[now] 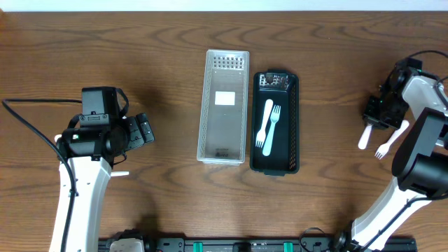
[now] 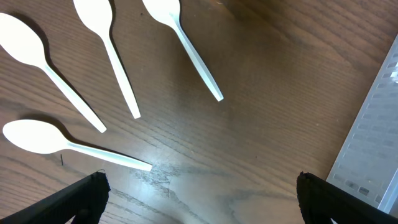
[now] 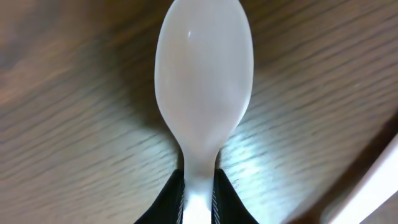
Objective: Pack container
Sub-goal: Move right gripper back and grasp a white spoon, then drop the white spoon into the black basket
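A white slotted basket [image 1: 225,105] and a black container [image 1: 292,126] stand side by side mid-table. The black one holds a white fork and a pale blue fork [image 1: 273,126]. My right gripper [image 1: 372,123] at the far right is shut on the handle of a white spoon [image 1: 363,138], whose bowl fills the right wrist view [image 3: 204,81] between the fingers [image 3: 200,202], close over the table. My left gripper [image 1: 145,130] is open and empty [image 2: 199,199] over bare wood. Several white spoons [image 2: 112,56] lie just beyond it.
A white fork [image 1: 389,142] lies on the table next to the held spoon; its handle edge shows in the right wrist view [image 3: 373,180]. The basket's side [image 2: 376,143] is at the right edge of the left wrist view. A spoon handle tip [image 1: 120,173] pokes out beside the left arm.
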### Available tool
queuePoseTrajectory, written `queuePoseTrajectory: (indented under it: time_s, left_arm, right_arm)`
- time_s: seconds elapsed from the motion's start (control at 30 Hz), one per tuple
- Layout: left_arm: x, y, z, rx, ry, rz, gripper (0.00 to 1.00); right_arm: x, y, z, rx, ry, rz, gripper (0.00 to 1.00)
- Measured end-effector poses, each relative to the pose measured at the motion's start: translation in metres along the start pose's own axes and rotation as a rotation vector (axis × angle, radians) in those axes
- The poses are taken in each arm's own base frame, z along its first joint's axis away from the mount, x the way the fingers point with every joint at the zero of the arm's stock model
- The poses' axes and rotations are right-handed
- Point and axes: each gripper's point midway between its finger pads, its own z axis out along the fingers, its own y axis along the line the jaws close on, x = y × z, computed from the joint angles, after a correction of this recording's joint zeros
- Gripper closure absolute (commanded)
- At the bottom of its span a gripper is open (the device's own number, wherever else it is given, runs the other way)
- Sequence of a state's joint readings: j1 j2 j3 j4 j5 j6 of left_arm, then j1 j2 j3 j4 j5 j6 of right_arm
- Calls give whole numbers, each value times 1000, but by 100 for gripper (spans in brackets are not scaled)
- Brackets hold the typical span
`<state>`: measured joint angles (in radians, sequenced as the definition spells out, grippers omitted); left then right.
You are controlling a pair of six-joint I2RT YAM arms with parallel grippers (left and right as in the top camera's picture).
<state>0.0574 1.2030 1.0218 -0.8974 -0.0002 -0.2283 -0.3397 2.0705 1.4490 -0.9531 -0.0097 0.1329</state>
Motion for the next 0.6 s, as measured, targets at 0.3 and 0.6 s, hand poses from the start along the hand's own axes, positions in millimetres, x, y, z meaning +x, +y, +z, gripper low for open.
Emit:
queuePoseTrajectory:
  time_s: [0.3,0.6]
  left_arm:
    - [0,0,0,0,0,0,2]
    - [0,0,0,0,0,0,2]
  right_arm:
    - [1,110,-133,-108,-331,-220,99]
    - [74,220,-148,-207,-314,-396,98]
